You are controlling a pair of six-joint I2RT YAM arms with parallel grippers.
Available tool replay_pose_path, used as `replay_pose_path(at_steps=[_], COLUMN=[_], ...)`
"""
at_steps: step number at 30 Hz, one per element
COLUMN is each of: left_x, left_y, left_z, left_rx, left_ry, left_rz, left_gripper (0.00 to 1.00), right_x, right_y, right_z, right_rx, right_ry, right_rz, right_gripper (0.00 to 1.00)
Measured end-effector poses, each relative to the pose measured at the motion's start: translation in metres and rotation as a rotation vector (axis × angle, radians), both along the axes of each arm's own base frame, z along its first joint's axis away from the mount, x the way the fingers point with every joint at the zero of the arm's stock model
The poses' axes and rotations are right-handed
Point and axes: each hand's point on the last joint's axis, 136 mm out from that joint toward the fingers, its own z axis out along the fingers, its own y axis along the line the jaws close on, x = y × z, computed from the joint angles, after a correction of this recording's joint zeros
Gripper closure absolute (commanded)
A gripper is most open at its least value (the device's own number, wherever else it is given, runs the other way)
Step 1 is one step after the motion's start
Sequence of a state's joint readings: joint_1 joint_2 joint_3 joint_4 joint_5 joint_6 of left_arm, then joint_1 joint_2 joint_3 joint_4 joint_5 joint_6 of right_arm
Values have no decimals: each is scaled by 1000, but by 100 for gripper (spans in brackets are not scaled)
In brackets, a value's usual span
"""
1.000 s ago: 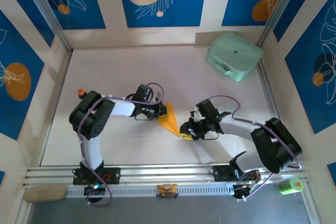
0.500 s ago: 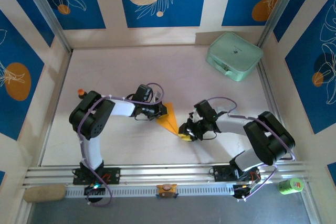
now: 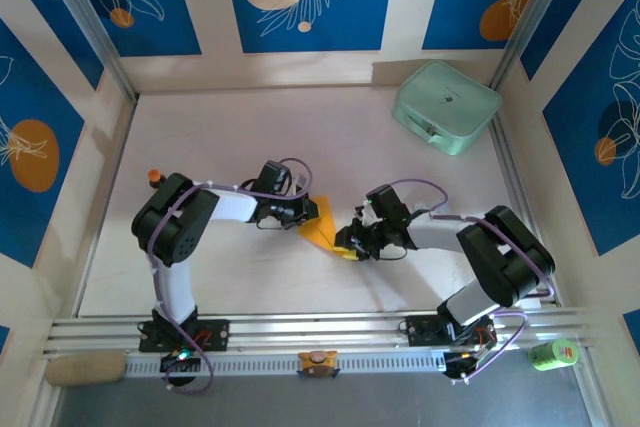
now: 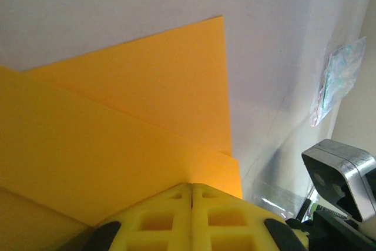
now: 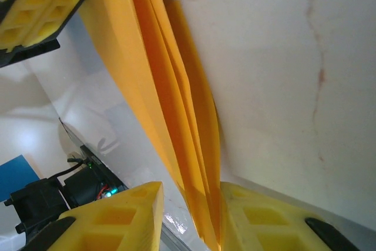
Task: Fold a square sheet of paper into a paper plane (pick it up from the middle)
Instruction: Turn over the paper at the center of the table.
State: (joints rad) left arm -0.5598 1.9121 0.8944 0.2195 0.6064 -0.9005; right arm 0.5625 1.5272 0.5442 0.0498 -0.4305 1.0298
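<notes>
Folding looks partway done. The orange-yellow paper (image 3: 321, 230) lies on the bench (image 3: 250, 137) between the two arms, in the near half, as a pointed wedge of several layers rather than a flat square. The left pincer (image 4: 191, 195) is closed tight, with its tips resting on the top flap beside a diagonal fold edge. Paper is caught between them, so it reads as holding the paper. The right pincer (image 5: 189, 204) stands narrow at the wedge's other end. The stacked layers run up between its fingers and touch one pad, but they have not closed on the paper yet. No central ridge or spread wings can be made out, so the last folds and the shaping into a dart seem left to do. Farther off, a small orange-capped bottle (image 3: 153, 176) stands just behind the left arm's shoulder, and a mint-green case (image 3: 445, 107) sits in the far right corner. Both are well apart from the paper; only the two pincers crowd each other.
</notes>
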Motion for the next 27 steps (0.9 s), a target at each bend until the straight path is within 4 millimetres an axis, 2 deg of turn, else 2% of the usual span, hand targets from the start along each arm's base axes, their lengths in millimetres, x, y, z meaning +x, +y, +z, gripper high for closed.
replay_pose_path(at_steps=[7, 11, 13, 15, 17, 21, 27], left_x=[0, 0, 1, 0, -1, 2, 11], left_y=[0, 1, 2, 4, 6, 11, 26], left_z=[0, 1, 1, 2, 4, 21, 71], left_rx=[0, 0, 1, 4, 5, 12, 57], left_ry=[-2, -1, -1, -4, -7, -58, -217], left_rz=[2, 8, 12, 18, 25, 48, 95], left_gripper=[100, 99, 95, 86, 77, 61, 56], right_x=[5, 9, 9, 10, 10, 10, 12], right_y=[3, 4, 3, 4, 4, 3, -5], right_z=[0, -2, -2, -1, -1, 4, 16], right_rx=[8, 11, 12, 16, 16, 16, -27], right_ry=[-19, -24, -28, -36, -45, -75, -166], right_rz=[4, 1, 4, 9, 15, 31, 55], right_gripper=[75, 81, 86, 93, 95, 98, 98])
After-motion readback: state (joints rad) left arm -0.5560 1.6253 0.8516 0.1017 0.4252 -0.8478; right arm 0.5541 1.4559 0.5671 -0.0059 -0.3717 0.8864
